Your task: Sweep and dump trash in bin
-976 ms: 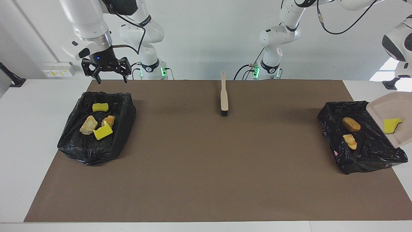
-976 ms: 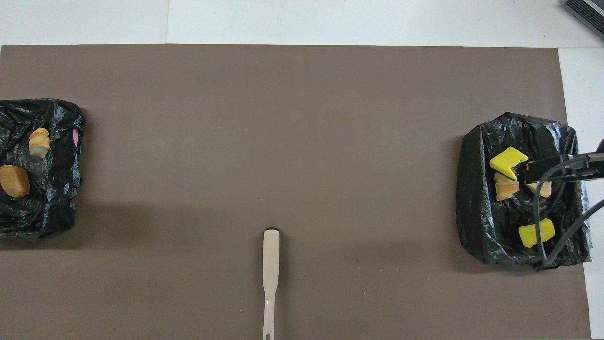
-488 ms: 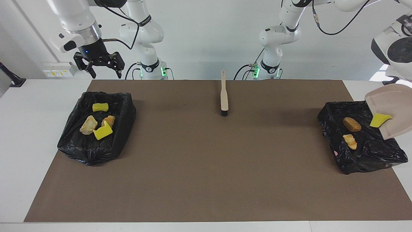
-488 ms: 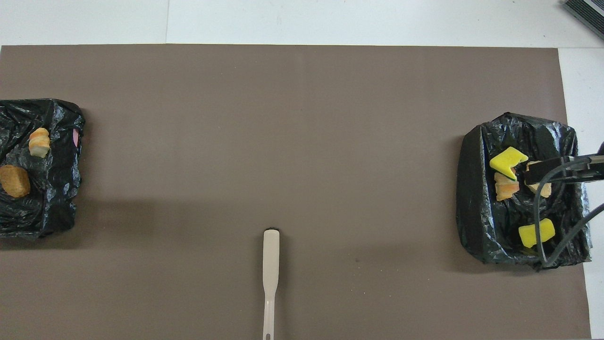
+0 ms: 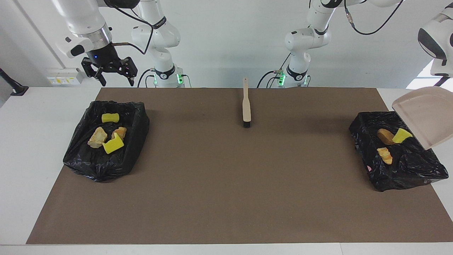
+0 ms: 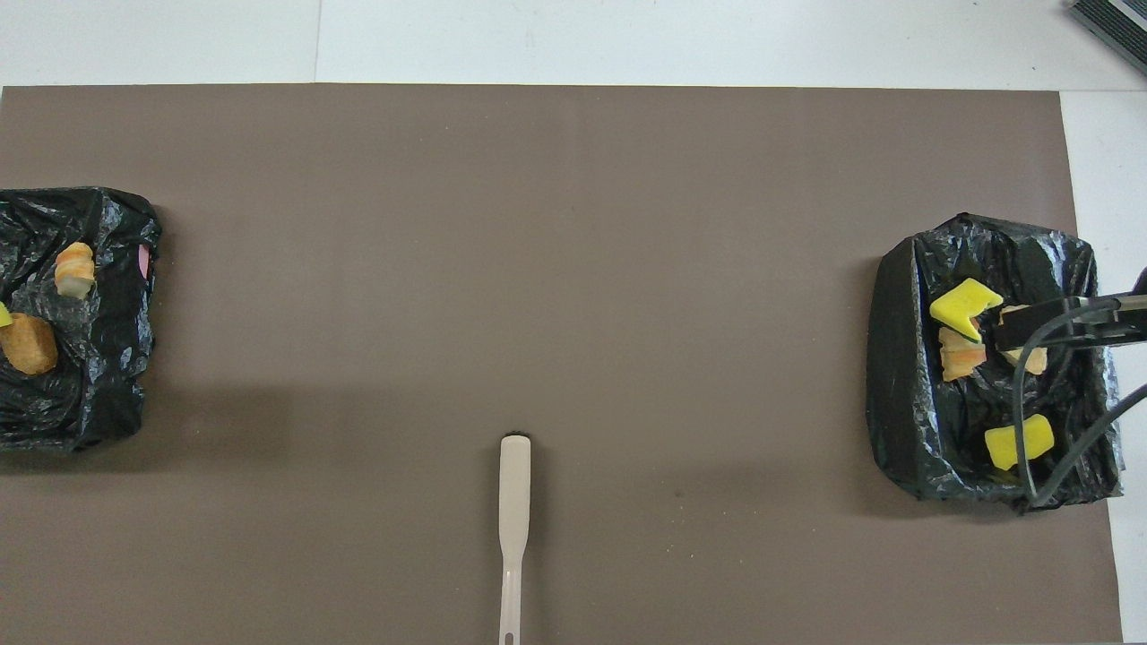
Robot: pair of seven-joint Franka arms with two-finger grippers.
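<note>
The beige dustpan hangs tilted over the black-lined bin at the left arm's end, under the left arm. The left gripper holding it is hidden at the view's edge. A yellow sponge lies in this bin against a brown bread piece, with a croissant piece beside them. My right gripper is open and empty in the air near the bin at the right arm's end. That bin holds two yellow sponges and two bread pieces.
The beige hand brush lies on the brown mat, midway between the arms' bases, bristles pointing away from the robots; it also shows in the overhead view. Both bins show at the mat's ends in the overhead view.
The dustpan rose and tipped steeper, and the yellow sponge slid off it into the bin beside the brown bread piece. The right gripper stayed over the other bin.
</note>
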